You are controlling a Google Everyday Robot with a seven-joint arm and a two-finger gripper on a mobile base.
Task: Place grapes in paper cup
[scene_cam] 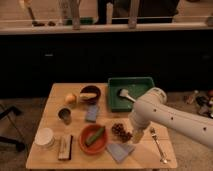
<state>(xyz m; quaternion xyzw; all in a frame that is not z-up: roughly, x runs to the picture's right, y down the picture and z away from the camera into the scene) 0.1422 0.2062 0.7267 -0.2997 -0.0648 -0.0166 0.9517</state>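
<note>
Gripper (pixel 134 135): positioned low over the table (pixel 54 107), just right of the grapes (pixel 120 131); jaws spread, nothing pinched.
Grapes: laid on the table beside the orange bowl (pixel 85 142).
Paper cup (pixel 44 136): set at the left front corner, well apart.

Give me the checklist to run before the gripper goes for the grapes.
1. Small dark reddish-brown bunch of grapes lies uncovered on the wooden table: ok.
2. Gripper is low beside the grapes, jaws open: ok.
3. Gripper touching the grapes: cannot tell.
4. Short white ribbed paper cup stands upright near the table's edge: ok.
5. Straight path to the cup is free: not ok, the orange-red round bowl sits between.
</note>
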